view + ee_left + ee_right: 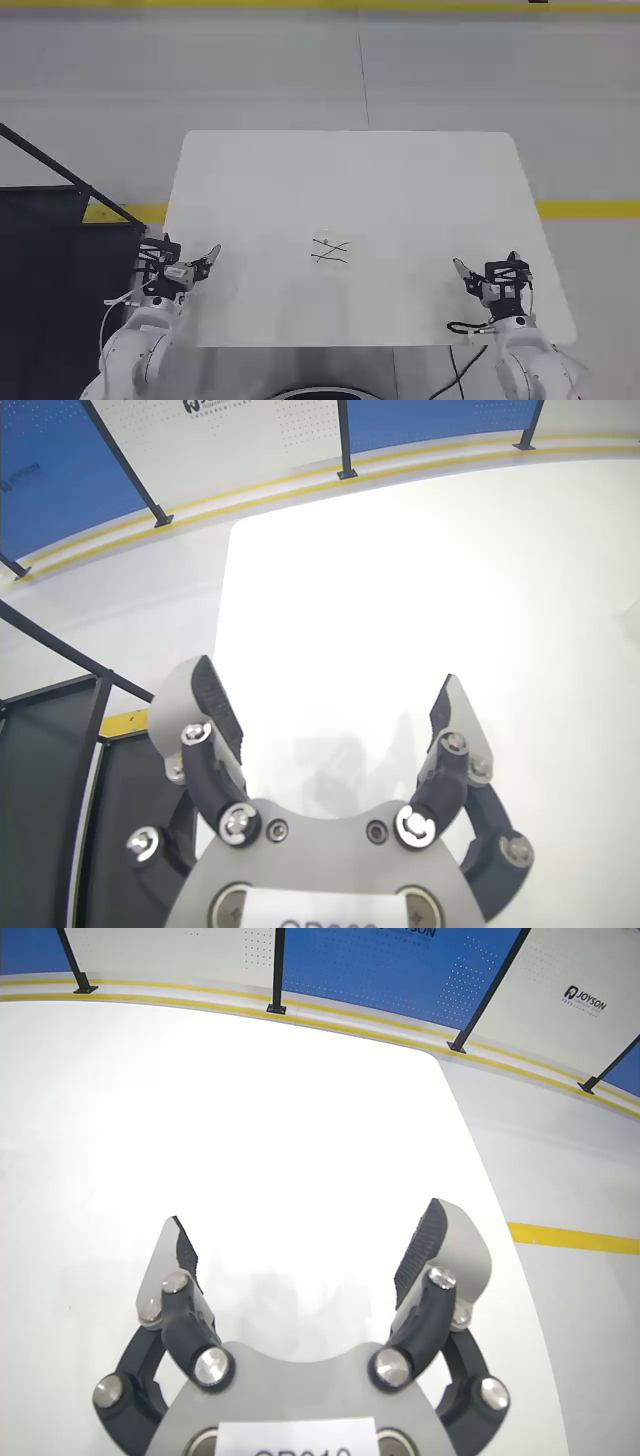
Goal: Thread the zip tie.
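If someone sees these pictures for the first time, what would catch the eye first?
First, the thin dark zip ties, lying crossed near the middle of the white table with nothing touching them. Next, the two open tools: the left tool by the table's left edge on the near side, and the right tool by its near right corner, both well apart from the ties.

The left white arm point(140, 345) and right white arm point(530, 362) sit low and far apart, and the grey metal left gripper point(326, 670) and right gripper point(305, 1210) have black-padded fingers spread wide, holding nothing.
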Tool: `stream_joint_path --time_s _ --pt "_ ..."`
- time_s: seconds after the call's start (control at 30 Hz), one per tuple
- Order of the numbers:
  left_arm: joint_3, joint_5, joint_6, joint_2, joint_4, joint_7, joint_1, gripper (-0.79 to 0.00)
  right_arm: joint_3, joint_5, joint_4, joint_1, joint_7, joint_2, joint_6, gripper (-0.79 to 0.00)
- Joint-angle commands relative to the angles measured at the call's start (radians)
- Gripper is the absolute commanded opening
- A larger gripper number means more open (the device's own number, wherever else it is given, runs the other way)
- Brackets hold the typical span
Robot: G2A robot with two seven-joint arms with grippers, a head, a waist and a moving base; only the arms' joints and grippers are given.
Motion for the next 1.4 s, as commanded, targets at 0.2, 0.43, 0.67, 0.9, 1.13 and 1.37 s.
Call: stream_joint_path --time_s 0.2,0.43,0.67,0.9,1.13,1.37 --pt "0.013 0.006 -0.009 -0.002 -0.010 -0.008 -0.010 0.000 0.000 0.000 0.000 0.000 0.000 0.000 0.000 0.000" --pt "0.050 -0.022 -0.023 -0.008 -0.032 -0.102 -0.054 0.000 0.000 0.000 0.000 0.000 0.000 0.000 0.000 0.000" --pt "0.034 -0.220 -0.203 -0.004 -0.048 -0.319 -0.119 0.000 0.000 0.000 0.000 0.000 0.000 0.000 0.000 0.000" --pt "0.029 -0.409 -0.295 0.002 -0.069 -0.527 -0.188 0.000 0.000 0.000 0.000 0.000 0.000 0.000 0.000 0.000" --pt "0.067 -0.531 -0.274 0.003 -0.086 -0.673 -0.245 0.000 0.000 0.000 0.000 0.000 0.000 0.000 0.000 0.000" --pt "0.067 -0.531 -0.274 0.003 -0.086 -0.673 -0.245 0.000 0.000 0.000 0.000 0.000 0.000 0.000 0.000 0.000"
